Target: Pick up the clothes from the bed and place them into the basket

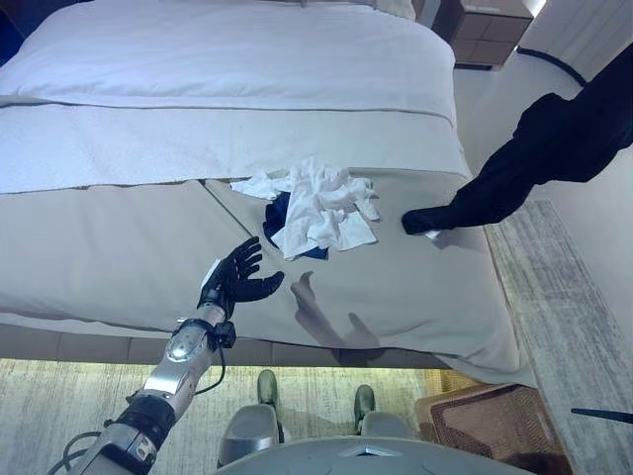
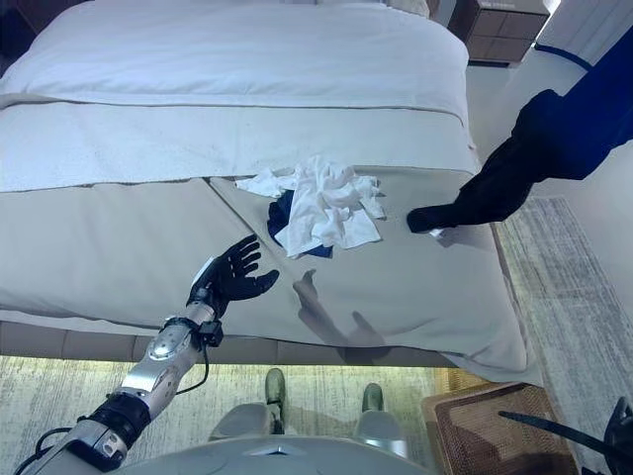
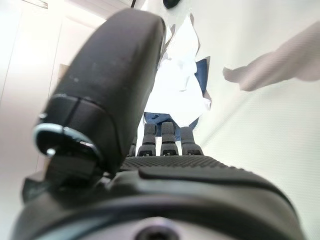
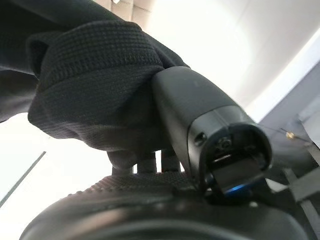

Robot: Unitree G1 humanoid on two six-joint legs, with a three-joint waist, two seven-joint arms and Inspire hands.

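The left robot hand [image 1: 237, 277], fingers spread and empty, should be advanced onto the white garment [image 1: 321, 203]; the black garment [image 4: 90, 90] is held pinched in the right robot hand [image 4: 200, 130].

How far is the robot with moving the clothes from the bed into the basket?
Nothing looks finished; no clothes can be seen in a basket. In hand: the right hand grips a black garment, lifted with one end touching the bed. Left: the white and blue clothes pile lies ahead of the open left hand.
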